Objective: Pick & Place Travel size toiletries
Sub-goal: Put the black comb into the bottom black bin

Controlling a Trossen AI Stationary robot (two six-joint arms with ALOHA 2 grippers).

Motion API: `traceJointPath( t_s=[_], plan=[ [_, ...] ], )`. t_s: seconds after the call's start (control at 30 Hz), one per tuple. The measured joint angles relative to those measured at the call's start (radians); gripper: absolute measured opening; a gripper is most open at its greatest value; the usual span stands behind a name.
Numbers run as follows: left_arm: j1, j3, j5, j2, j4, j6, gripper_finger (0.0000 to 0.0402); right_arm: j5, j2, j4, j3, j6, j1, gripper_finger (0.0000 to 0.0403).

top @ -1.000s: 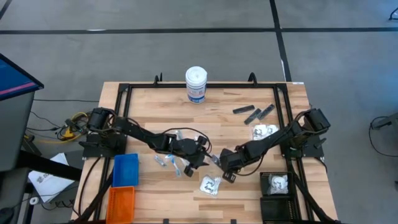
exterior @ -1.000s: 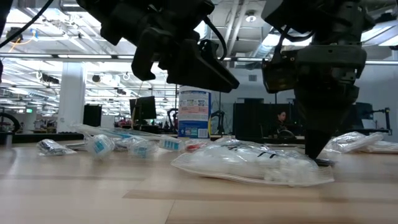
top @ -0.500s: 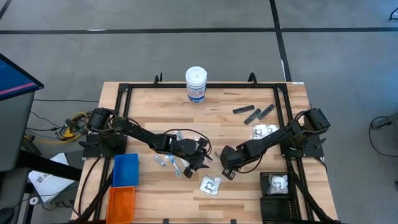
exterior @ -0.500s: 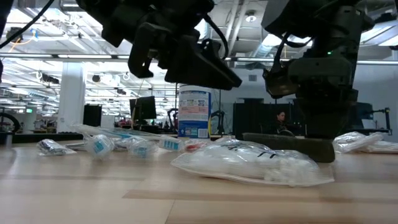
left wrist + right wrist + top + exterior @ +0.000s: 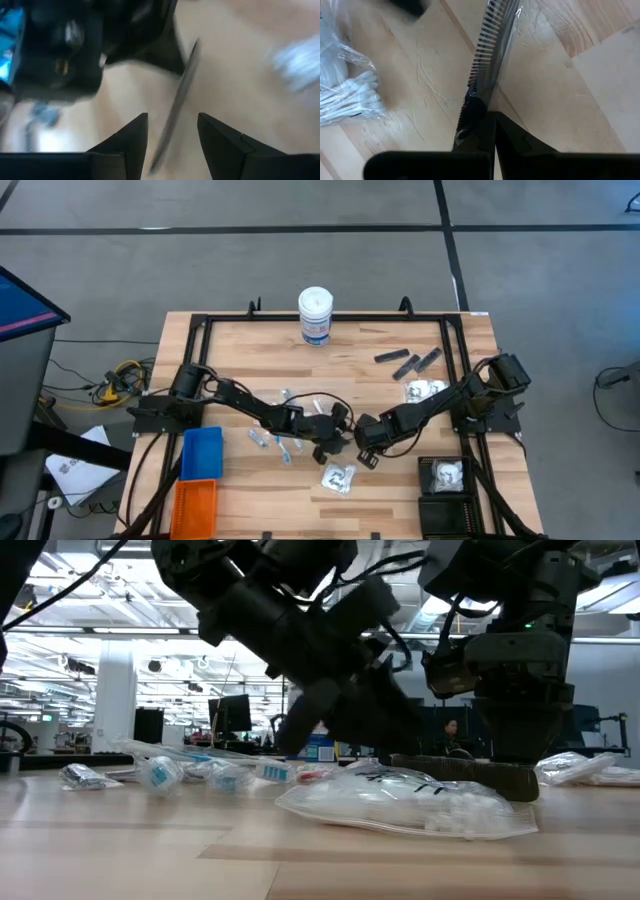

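1. The right hand is clamped shut on a slim black comb in a clear sleeve, and the comb juts straight out ahead of its fingertips.
2. The left hand hangs just beside the right hand, its fingers parted with nothing between them. The free end of the comb lies just ahead of the gap.
3. A clear packet of cotton swabs lies on the worktop near both hands, towards the front edge. Small tubes and sticks are strewn just behind the left hand, and three more black pieces lie well away beyond the right arm.
4. Risk, as I judge it: the hands are so close that they may knock together.
5. The sleeve looks slippery, so if the right hand lets go before the left has closed, the comb may drop or twist.
6. A low sweep could drag the swab packet along.
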State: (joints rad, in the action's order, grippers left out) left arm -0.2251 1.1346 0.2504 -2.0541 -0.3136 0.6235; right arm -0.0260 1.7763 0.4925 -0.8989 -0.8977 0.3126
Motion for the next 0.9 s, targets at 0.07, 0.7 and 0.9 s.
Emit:
traceJointPath(
  t_s=[0.07, 0.7, 0.9],
  plan=[
    [-0.002, 0.000, 0.008, 0.000, -0.001, 0.006, 0.0170, 0.000, 0.000, 0.000, 0.000, 0.005, -0.002, 0.0000],
    [0.089, 0.000, -0.236, 0.001, 0.027, -0.090, 0.0171, 0.030, 0.000, -0.012, 0.000, 0.044, -0.023, 0.0000],
    [0.095, 0.000, -0.249, 0.001, 0.025, -0.090, 0.0171, 0.032, 0.000, -0.013, 0.001, 0.049, -0.026, 0.0000]
  ],
)
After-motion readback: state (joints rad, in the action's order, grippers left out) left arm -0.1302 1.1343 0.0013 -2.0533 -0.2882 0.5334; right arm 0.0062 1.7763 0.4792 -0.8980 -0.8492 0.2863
